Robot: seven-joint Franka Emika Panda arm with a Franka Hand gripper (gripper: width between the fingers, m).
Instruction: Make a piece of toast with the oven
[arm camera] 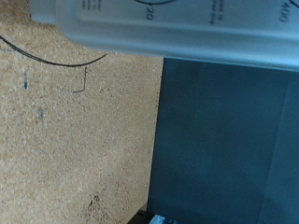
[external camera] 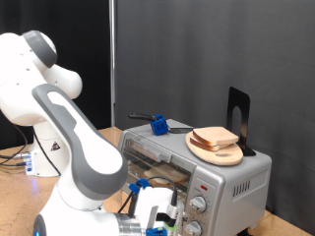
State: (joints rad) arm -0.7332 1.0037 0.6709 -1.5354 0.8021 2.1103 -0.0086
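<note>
The end effector (external camera: pixel 156 224) hangs low before the oven (external camera: pixel 197 167), close to its knobs (external camera: pixel 198 205), likely to work the controls; how far its fingers are parted cannot be told. The piece of toast (external camera: pixel 215 138) lies on a round wooden board (external camera: pixel 219 152) atop the oven, among stacked slices. The oven stands on a cork tabletop (arm camera: pixel 65 140); its door looks shut, the rack behind it holding a slice of bread.
</note>
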